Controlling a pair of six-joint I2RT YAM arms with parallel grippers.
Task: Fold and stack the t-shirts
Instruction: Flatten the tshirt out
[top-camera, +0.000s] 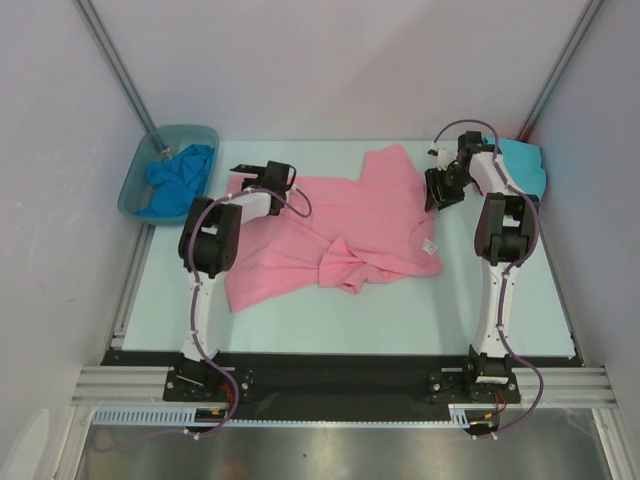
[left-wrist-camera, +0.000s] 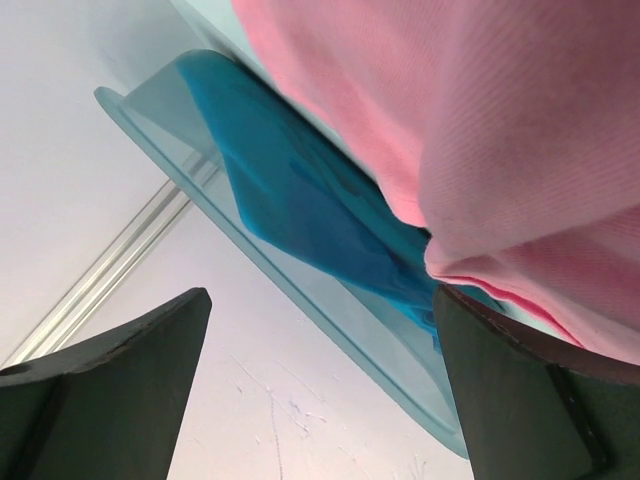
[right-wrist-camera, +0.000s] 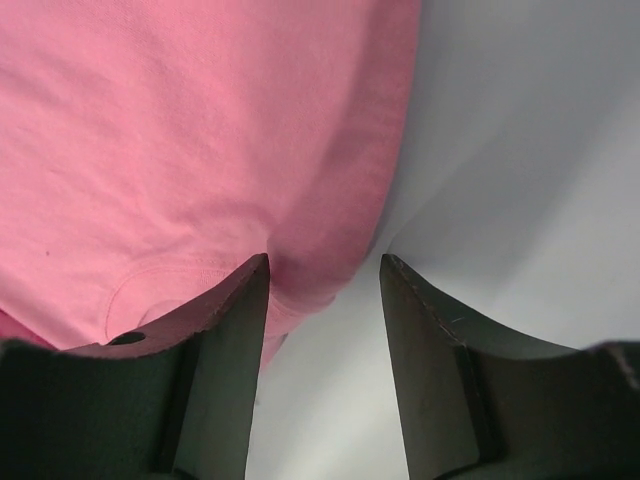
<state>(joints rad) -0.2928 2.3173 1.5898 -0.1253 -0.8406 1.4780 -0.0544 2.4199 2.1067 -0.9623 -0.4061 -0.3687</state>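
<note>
The left arm (top-camera: 210, 240) covers the left side of the pink t-shirt (top-camera: 370, 215). The right arm (top-camera: 505, 225) hides part of the turquoise t-shirt (top-camera: 530, 168) at the far right. The white tag (top-camera: 429, 245) near the pink shirt's right edge is too small to read.

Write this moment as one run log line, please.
pink t-shirt: spread, partly bunched | left gripper: open, at its left edge | right gripper: part open, over its right edge | blue t-shirt: in tub
</note>
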